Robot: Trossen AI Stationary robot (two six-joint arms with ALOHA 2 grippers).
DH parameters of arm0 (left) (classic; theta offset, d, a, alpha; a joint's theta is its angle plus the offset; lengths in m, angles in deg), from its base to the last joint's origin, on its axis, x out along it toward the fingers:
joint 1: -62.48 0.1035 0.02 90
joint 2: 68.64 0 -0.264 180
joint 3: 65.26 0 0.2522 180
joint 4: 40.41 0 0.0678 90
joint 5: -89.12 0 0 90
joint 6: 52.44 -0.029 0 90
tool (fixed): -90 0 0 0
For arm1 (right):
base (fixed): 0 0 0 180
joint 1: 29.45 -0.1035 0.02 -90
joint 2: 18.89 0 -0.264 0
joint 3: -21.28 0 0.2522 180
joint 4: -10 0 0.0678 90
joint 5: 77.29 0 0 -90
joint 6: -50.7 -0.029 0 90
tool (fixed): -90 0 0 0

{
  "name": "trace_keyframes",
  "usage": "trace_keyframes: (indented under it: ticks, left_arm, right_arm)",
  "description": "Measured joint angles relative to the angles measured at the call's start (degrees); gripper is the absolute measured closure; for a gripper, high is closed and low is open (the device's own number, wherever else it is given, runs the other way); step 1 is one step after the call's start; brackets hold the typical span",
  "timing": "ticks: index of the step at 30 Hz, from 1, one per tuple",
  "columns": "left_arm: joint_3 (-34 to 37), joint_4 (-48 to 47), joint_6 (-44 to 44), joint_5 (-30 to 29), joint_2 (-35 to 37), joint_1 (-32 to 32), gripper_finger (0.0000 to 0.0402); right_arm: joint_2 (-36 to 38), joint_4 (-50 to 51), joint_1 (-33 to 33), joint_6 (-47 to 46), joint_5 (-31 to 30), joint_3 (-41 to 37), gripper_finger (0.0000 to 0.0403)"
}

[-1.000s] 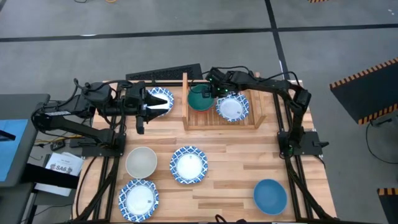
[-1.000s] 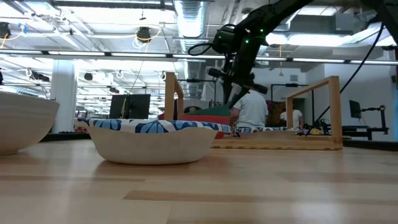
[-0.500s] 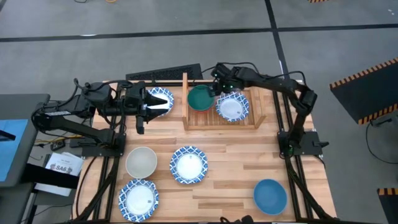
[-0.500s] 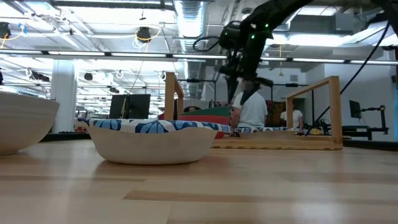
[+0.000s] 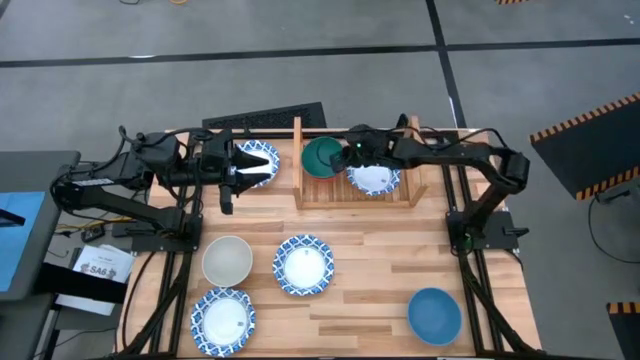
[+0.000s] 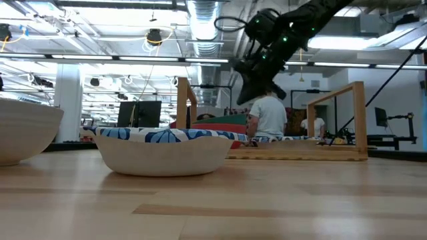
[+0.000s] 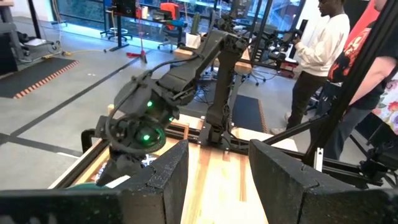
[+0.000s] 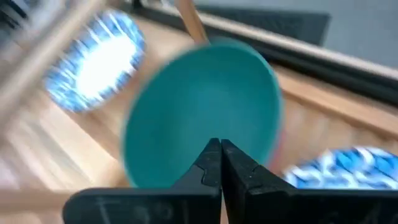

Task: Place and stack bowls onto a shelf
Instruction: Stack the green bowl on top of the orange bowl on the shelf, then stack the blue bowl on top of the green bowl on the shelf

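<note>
A green bowl (image 5: 320, 157) sits in the left half of the wooden shelf (image 5: 356, 196), on top of a red bowl whose edge (image 6: 213, 125) shows under it. A blue-patterned bowl (image 5: 376, 176) sits in the shelf's right half. My right gripper (image 5: 340, 157) is shut and empty above the green bowl's right side (image 8: 199, 106), with its fingertips together (image 8: 219, 144). My left gripper (image 5: 243, 166) is open and hovers over another patterned bowl (image 5: 262, 158) left of the shelf; its fingers (image 7: 168, 180) hold nothing.
On the table's near half lie an off-white bowl (image 5: 227, 260), two patterned bowls (image 5: 303, 265) (image 5: 223, 320) and a blue bowl (image 5: 435, 313). A black mat (image 5: 265, 117) lies on the floor beyond the far edge. The shelf's upright posts (image 6: 360, 117) stand at its ends. People stand beyond the table (image 7: 320, 50).
My right gripper has drawn back from the green bowl's far rim toward the table's right and near side, and has risen a little and tipped. The green bowl stays in the shelf on the red one.
</note>
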Motion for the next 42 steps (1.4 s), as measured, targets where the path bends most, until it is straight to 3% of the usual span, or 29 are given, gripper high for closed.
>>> trace_keyframes:
  ticks: [12,32,42]
  left_arm:
    - [0.0,0.0,0.0,-0.3,0.0,0.0,0.0249]
    - [0.0,-0.1,0.1,-3.2,0.0,0.0,0.0249]
    - [0.0,-0.9,-2.4,-3.1,0.0,0.0,0.0249]
  right_arm:
    - [-2.4,-0.7,-0.6,-2.6,-15.9,-0.2,0.0386]
    - [-7.9,-1.9,-2.6,-3.7,-13.8,0.0,0.0386]
    - [4.5,5.5,-3.2,5.9,-14.1,0.0,0.0378]
